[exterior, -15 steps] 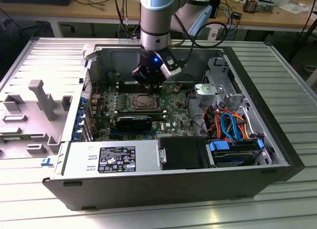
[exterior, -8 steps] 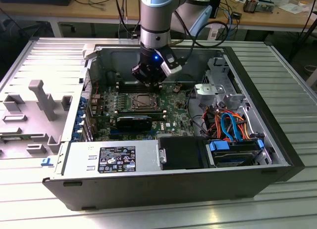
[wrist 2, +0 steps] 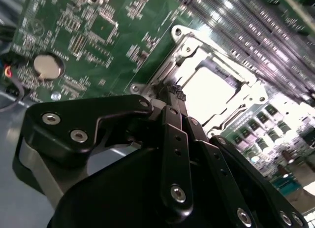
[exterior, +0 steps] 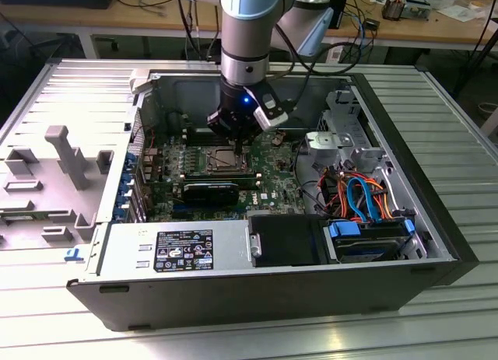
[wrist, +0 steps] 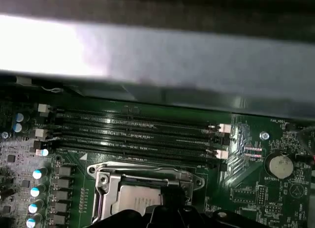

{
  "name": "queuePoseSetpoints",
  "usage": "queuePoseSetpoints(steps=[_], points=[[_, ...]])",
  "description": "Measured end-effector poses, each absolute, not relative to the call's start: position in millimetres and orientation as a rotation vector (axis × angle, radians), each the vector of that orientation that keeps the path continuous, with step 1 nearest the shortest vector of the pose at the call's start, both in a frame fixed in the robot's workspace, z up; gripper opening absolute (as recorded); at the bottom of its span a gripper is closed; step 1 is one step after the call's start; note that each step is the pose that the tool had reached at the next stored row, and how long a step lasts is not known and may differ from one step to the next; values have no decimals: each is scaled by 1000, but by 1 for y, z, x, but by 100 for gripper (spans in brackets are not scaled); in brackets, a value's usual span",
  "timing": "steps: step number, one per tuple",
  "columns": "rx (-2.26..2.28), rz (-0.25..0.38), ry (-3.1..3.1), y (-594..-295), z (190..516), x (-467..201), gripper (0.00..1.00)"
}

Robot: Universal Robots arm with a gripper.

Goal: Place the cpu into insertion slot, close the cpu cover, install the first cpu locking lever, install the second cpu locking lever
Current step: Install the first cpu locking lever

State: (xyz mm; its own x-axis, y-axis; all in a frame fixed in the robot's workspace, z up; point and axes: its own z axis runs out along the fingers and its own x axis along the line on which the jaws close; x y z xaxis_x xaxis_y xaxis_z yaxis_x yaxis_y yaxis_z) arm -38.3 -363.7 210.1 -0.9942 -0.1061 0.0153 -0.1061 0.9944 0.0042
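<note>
In the second wrist view the cpu (wrist 2: 211,90) lies flat in the insertion slot, its silver top glaring bright. The cpu cover (wrist 2: 183,49) lies down around it as a silvery frame. My gripper (wrist 2: 175,94) is shut, its two black fingers pressed together, with the tip at the socket frame's edge beside the cpu. I cannot tell whether the tip touches a lever. In the exterior view the gripper (exterior: 236,140) hangs just over the insertion slot (exterior: 222,159) inside the open computer case. The first wrist view shows the cpu (wrist: 138,201) within the cover (wrist: 106,181).
Long memory slots (wrist: 133,134) run beside the socket. A coin battery (wrist 2: 47,66) sits on the green board. A black module (exterior: 212,190), the power supply (exterior: 179,251) and bundled drive cables (exterior: 362,197) crowd the case. The case walls (exterior: 257,72) rise around the arm.
</note>
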Motion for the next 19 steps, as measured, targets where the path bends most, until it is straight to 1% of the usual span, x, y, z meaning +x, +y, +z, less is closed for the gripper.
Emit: queuePoseSetpoints(steps=[6,10,19], points=[[128,-5,-3123,-376,210,-38,11],[119,-6,-3124,-377,221,-38,11],[118,-7,-3124,-377,232,-38,11]])
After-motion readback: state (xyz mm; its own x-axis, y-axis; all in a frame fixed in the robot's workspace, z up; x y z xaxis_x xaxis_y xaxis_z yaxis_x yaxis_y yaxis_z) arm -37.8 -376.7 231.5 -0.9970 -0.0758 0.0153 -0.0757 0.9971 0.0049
